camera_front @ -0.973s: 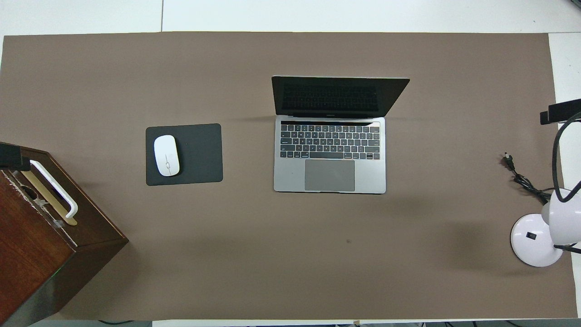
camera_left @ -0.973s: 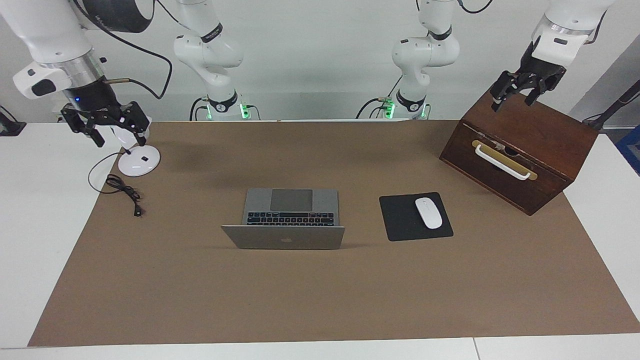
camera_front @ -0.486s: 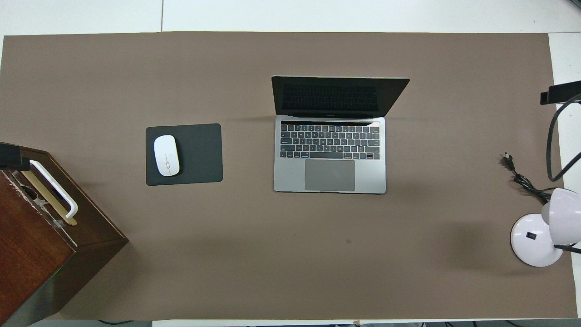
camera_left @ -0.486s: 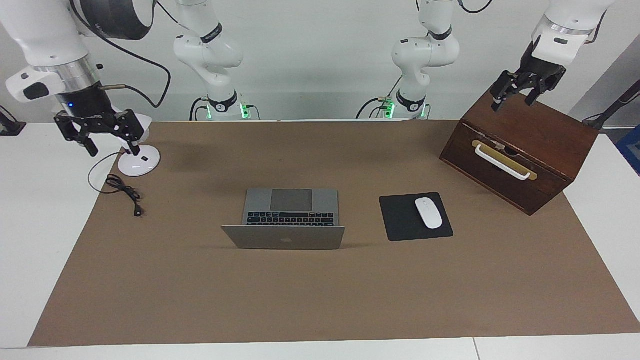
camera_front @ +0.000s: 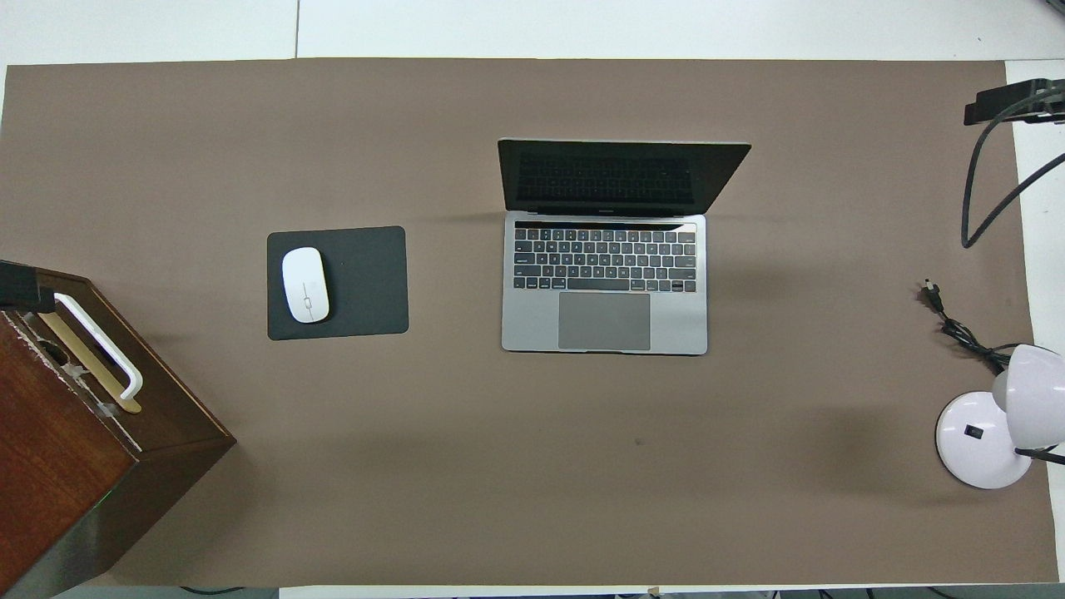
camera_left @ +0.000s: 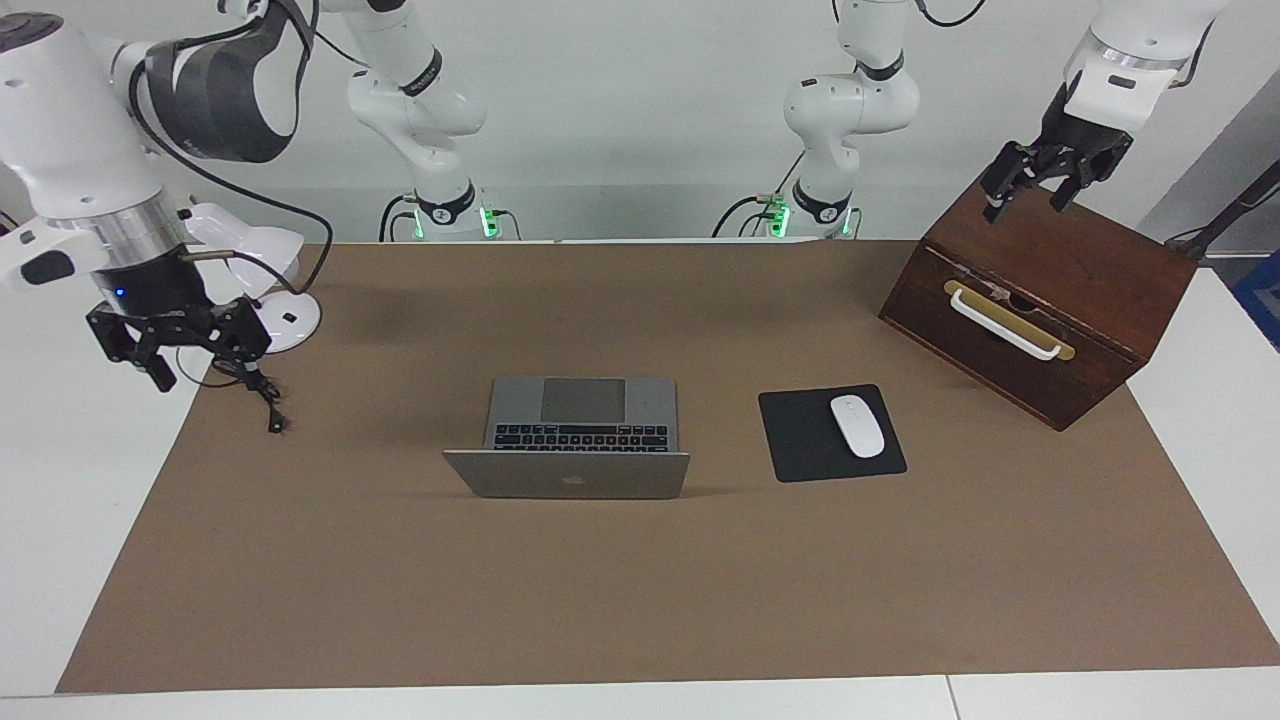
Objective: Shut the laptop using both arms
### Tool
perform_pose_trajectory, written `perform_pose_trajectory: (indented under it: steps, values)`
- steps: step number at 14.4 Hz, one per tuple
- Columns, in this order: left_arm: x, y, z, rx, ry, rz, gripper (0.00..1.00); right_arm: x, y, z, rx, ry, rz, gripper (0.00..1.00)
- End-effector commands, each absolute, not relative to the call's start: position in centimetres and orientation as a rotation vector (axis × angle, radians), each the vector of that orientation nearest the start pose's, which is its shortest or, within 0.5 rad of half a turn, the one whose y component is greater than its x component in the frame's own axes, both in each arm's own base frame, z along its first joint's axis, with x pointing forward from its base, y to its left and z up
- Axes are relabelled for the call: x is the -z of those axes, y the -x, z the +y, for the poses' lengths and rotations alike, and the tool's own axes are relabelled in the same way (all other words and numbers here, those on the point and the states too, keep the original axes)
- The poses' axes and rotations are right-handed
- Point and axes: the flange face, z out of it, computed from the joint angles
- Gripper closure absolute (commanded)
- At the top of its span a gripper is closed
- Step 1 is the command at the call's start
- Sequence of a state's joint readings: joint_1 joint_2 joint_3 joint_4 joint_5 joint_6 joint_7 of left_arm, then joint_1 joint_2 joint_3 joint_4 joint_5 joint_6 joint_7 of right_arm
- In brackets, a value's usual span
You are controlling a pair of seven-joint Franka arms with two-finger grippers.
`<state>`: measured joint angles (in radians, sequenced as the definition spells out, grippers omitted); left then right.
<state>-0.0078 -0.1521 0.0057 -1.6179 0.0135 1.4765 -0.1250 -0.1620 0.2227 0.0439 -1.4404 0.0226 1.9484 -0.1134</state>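
Facing view: the laptop (camera_left: 568, 440) stands open mid-table. The right gripper (camera_left: 180, 345), fingers spread and empty, hangs over the table's edge, well apart from it. The left gripper (camera_left: 1035, 180), open and empty, waits over the wooden box (camera_left: 1040, 300). A lone push could skid the base.

Overhead view: the laptop (camera_front: 605, 283) sits well apart from both grippers; uneven contact may twist the lid.
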Motion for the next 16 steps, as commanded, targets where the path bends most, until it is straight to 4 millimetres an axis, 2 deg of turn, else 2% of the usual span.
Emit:
perform_pose_trajectory:
  steps: [1,4,8,9,10,11,12,14,15,16]
  values:
    - [-67.9,-49.2,0.2,0.032,3.129,-0.210,0.00,-59.3,-67.2,-8.1,0.501,3.095,-0.017,0.09]
    - [-67.9,-49.5,-0.1,0.065,3.129,-0.215,0.00,-59.0,-68.7,-8.4,0.530,3.092,-0.016,0.15]
    - [-67.9,-50.0,-0.2,0.116,3.128,-0.243,0.00,-58.6,-69.3,-8.4,0.559,3.093,-0.022,0.22]
    - [-68.0,-49.9,-0.2,0.119,3.127,-0.263,0.00,-58.4,-69.4,-8.5,0.556,3.097,-0.024,0.29]
    - [-67.9,-49.9,-0.2,0.121,3.127,-0.275,0.00,-58.4,-69.5,-8.5,0.575,3.098,-0.027,0.40]
    - [-67.8,-49.9,-0.2,0.119,3.126,-0.277,0.08,-58.4,-69.6,-8.5,0.587,3.099,-0.032,0.50]
    - [-67.8,-49.9,-0.2,0.121,3.126,-0.275,0.37,-58.1,-69.8,-8.3,0.585,3.102,-0.058,0.63]
    - [-67.5,-50.0,-0.1,0.145,3.127,-0.275,0.91,-57.7,-70.3,-8.4,0.619,3.104,-0.114,0.78]
    - [-67.5,-49.9,-0.1,0.157,3.127,-0.277,1.00,-57.4,-70.5,-8.3,0.620,3.104,-0.123,0.86]
    - [-67.2,-49.9,-0.1,0.150,3.126,-0.291,1.00,-57.0,-70.6,-8.3,0.617,3.104,-0.126,0.94]
